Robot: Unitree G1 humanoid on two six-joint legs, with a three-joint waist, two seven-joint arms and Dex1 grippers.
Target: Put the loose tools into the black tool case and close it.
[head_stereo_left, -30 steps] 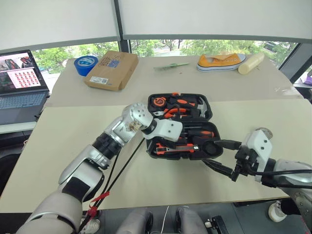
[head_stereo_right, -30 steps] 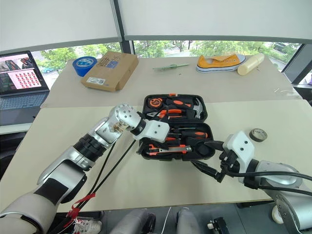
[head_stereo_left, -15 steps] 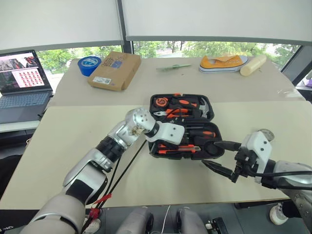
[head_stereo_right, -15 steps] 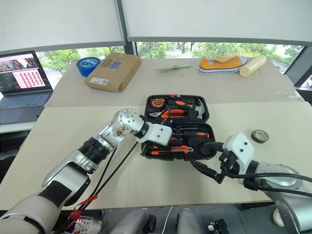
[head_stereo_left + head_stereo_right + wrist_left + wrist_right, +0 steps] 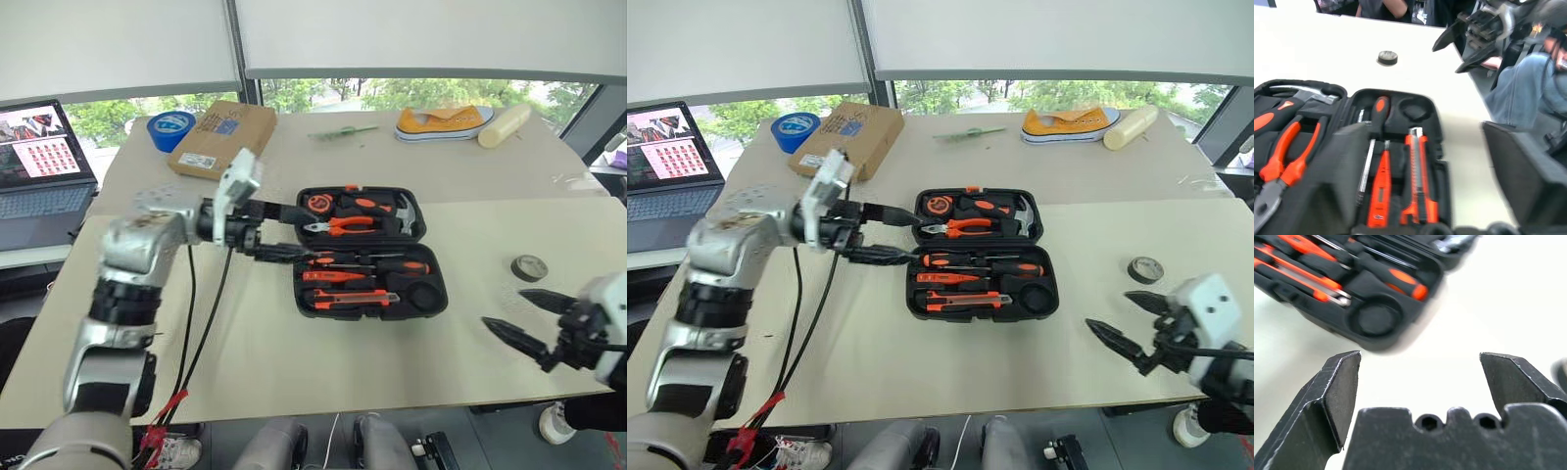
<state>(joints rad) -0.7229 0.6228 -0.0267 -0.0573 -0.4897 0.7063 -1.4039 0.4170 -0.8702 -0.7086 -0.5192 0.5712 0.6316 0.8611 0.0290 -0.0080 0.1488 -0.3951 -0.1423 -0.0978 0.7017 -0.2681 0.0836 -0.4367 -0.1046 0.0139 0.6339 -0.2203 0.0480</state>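
Black tool case (image 5: pixel 431 294) open, tools seated, long axis sideways | left gripper (image 5: pixel 279 231) spread, at case's left edge | right gripper (image 5: pixel 534 318) spread, well apart

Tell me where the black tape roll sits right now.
In the head views the black tape roll lies flat on the table's right side, right of the open tool case and beyond the right claw.

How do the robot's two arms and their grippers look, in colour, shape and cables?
The left arm is silver metal with black joint bands; black cables and a red tie hang beside it. The right wrist housing is a white block. The left gripper and the right gripper each have two black, pointed fingers.
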